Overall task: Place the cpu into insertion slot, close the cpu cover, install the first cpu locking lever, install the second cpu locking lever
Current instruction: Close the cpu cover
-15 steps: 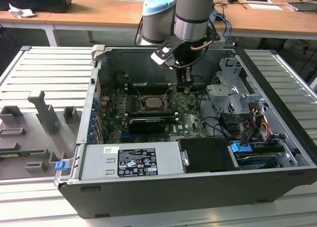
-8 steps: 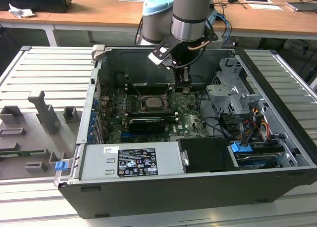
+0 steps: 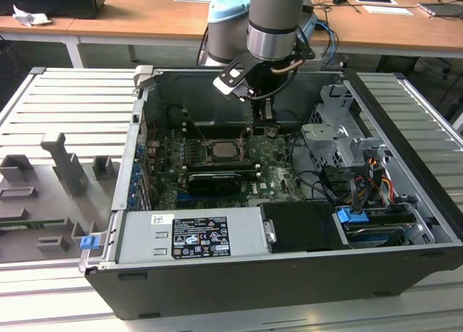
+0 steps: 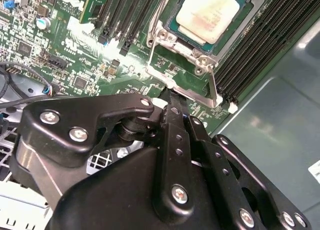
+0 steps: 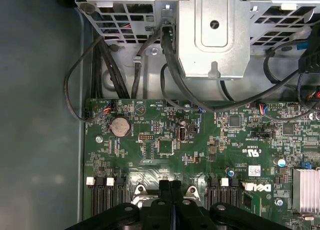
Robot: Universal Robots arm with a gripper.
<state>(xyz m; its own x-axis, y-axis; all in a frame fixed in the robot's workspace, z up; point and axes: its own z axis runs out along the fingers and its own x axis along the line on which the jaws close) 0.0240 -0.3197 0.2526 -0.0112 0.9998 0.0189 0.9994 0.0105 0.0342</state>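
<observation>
gripper (image 4: 169,100), black and pinched shut, sat by the silver-grey cpu cover (image 4: 172,74) closed over the beige square cpu (image 4: 207,13); the thin steel lever (image 4: 214,87) likely needed pressing down.

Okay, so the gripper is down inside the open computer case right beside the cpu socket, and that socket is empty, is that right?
One thing is off: the socket isn't empty. The cpu is already seated in it, framed by the cpu cover, as the second wrist view shows. The gripper is indeed down inside the open computer case, right beside it.
</observation>
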